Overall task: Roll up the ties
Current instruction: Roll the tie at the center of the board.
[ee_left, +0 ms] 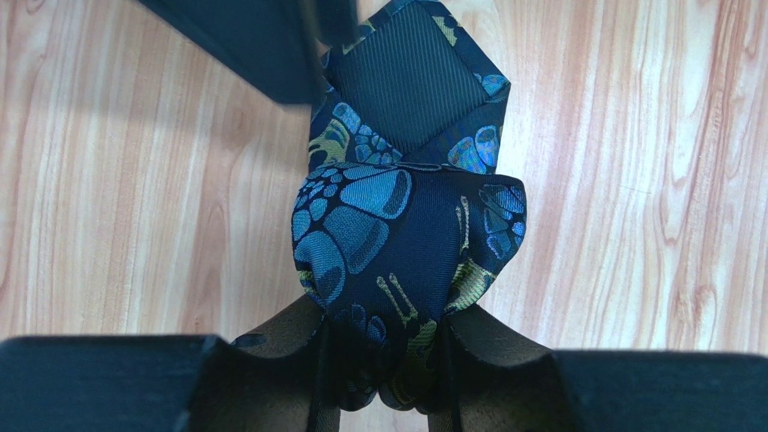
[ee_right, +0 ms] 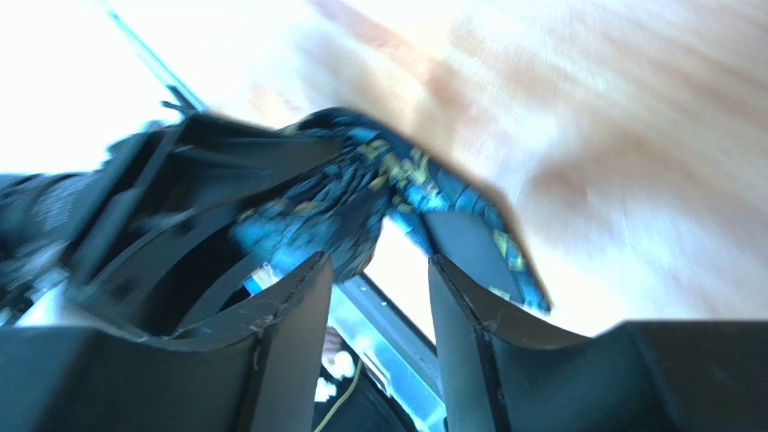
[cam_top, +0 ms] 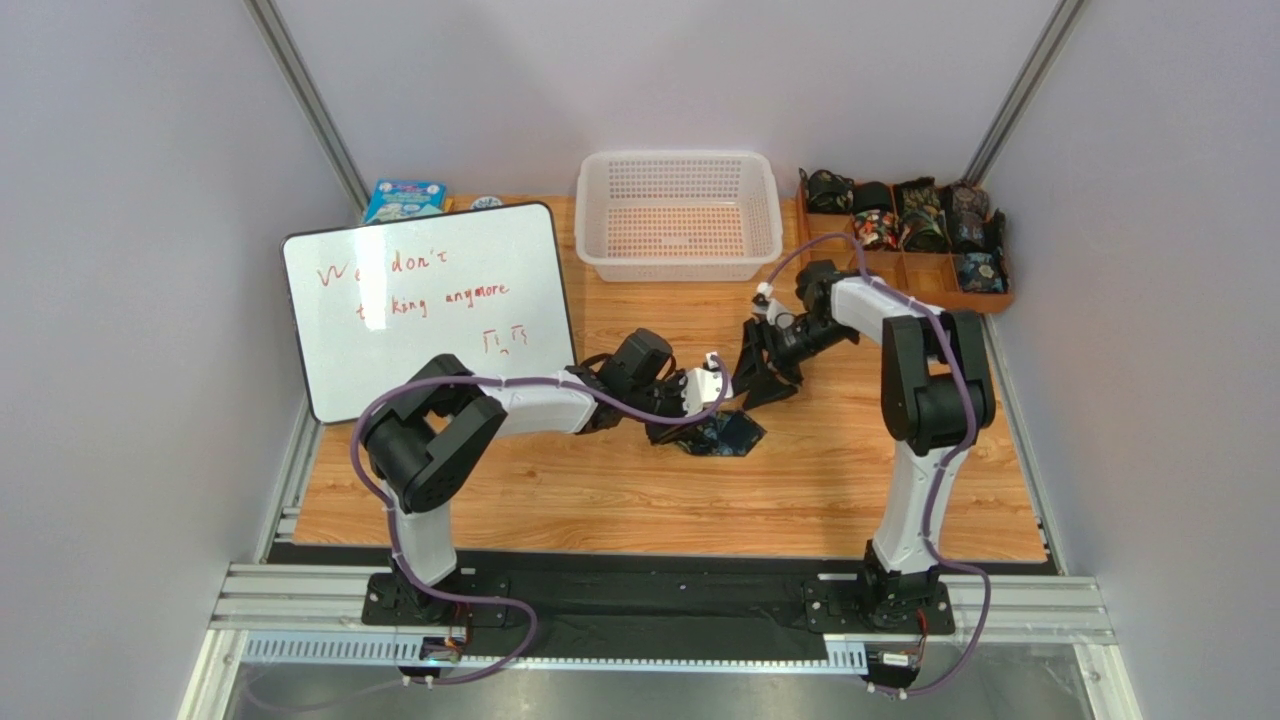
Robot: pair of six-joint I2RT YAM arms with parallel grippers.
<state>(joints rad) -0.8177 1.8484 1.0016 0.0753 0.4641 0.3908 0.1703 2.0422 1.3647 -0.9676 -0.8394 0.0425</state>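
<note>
**Top external view.** The tie (cam_top: 721,434) lay bunched at mid-table (cam_top: 601,503). The left gripper (cam_top: 703,390) and right gripper (cam_top: 756,378) met over it. Rolled ties (cam_top: 902,218) sat in a tray (cam_top: 969,299) at the far right corner.

**Left wrist view.** The left fingers were closed partway onto a loose coil of the tie, pinching its base from both sides. The pointed end lay flat on the wood beyond.

**Right wrist view.** The picture was blurred. The right jaws stood apart with daylight between them and nothing held. The tie sat just past their tips.

**Assessment.** Rolling appeared to be mid-course, with the left gripper keeping the coil. The next move likely calls for the right gripper to take the free end and wind it on without the coil springing loose.
</note>
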